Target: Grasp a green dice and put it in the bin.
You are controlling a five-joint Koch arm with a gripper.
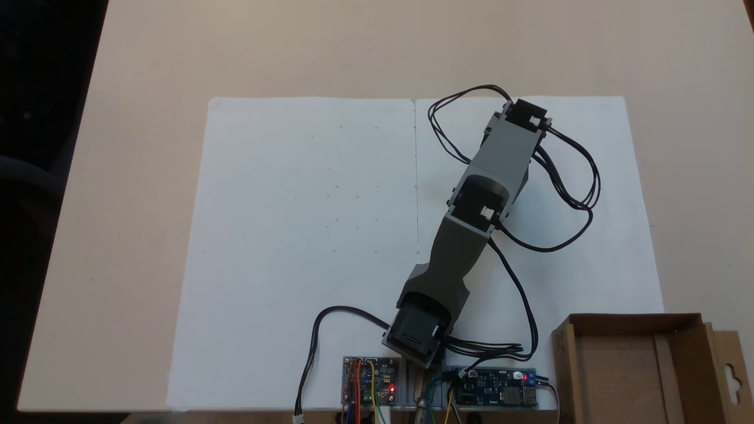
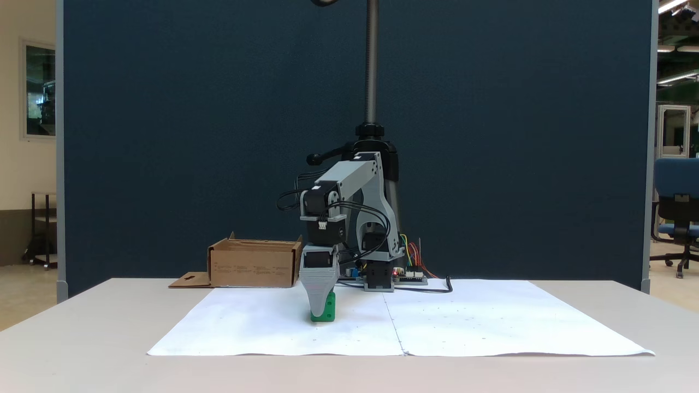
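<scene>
In a fixed view the green dice (image 2: 329, 307) rests on the white paper, a little left of the sheet's centre seam. My gripper (image 2: 321, 309) points straight down onto it. One grey finger (image 2: 318, 292) covers the dice's left part and the other jaw lies behind it, so open or shut cannot be told. From above, the grey arm (image 1: 483, 188) stretches out over the right sheet and hides both gripper and dice beneath its far end. The bin (image 1: 564, 365), an empty brown cardboard box, stands at the lower right beside the arm's base, and appears as the bin (image 2: 254, 267) at the left behind the arm.
Two white paper sheets (image 1: 306, 235) cover the middle of the beige table. Circuit boards (image 1: 371, 386) with wires sit at the arm's base, and black cables (image 1: 565, 176) loop to the right of the arm. A dark blue partition (image 2: 164, 136) and a camera pole (image 2: 372, 65) stand behind.
</scene>
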